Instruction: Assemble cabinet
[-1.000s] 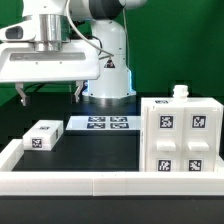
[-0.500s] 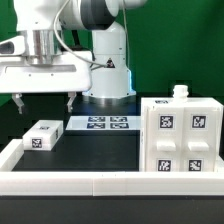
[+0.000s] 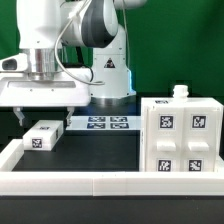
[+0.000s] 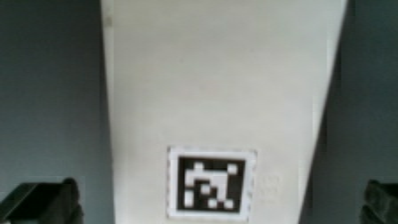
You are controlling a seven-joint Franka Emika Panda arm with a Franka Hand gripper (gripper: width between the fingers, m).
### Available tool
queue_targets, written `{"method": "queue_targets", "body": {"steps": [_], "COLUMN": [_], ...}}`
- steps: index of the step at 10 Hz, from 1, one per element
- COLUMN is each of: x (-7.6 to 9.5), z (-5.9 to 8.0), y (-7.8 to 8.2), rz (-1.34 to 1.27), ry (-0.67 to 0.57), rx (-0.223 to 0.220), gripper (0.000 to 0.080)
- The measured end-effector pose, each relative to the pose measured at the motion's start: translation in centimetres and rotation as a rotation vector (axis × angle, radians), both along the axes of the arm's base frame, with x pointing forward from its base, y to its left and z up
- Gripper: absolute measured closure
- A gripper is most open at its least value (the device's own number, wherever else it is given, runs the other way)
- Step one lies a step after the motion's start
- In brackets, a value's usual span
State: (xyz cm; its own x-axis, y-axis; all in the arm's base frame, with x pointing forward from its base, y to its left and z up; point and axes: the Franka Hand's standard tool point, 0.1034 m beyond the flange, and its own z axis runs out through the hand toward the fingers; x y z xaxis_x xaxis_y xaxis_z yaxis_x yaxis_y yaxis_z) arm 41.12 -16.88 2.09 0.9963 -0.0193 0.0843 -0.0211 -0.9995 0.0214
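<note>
Starting with the cabinet (image 3: 180,138): stands upright at the counter's front corner on the exterior view's right, hard against the low white border rail (image 3: 100,182), with four square tags on the facing side. Finds a small white block (image 3: 42,135) well apart from it, lying flat on the dark counter near the front corner on the exterior view's left, tagged on top. Fills the wrist view as a long white slab (image 4: 222,90) with one tag near its end. Hangs just above that block: the gripper (image 3: 45,117), spread wide, one dark fingertip (image 4: 39,203) on either side, clear of the block's sides. Lies flat toward the back edge, mid-counter: the marker board (image 3: 100,124).
</note>
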Motion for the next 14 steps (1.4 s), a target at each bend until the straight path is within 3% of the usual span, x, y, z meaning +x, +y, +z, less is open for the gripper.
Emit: {"method": "queue_targets", "body": {"steps": [4, 5, 6, 7, 11, 14], "x": [-0.2, -0.2, -0.2, -0.2, 0.0, 2.4], "z": [-1.3, -1.4, -1.5, -1.5, -1.3, 3.7], "y": [0.0, 0.0, -0.1, -0.1, 0.1, 3.6], "rz": [0.015, 0.016, 0.015, 0.016, 0.020, 0.086], "ry": [-0.012, -0.016, -0.016, -0.016, -0.019, -0.068], "rx": [-0.016, -0.019, -0.019, -0.019, -0.020, -0.021], "gripper": [0.0002, 0.0130, 0.0130, 0.0261, 0.0258, 0.0258]}}
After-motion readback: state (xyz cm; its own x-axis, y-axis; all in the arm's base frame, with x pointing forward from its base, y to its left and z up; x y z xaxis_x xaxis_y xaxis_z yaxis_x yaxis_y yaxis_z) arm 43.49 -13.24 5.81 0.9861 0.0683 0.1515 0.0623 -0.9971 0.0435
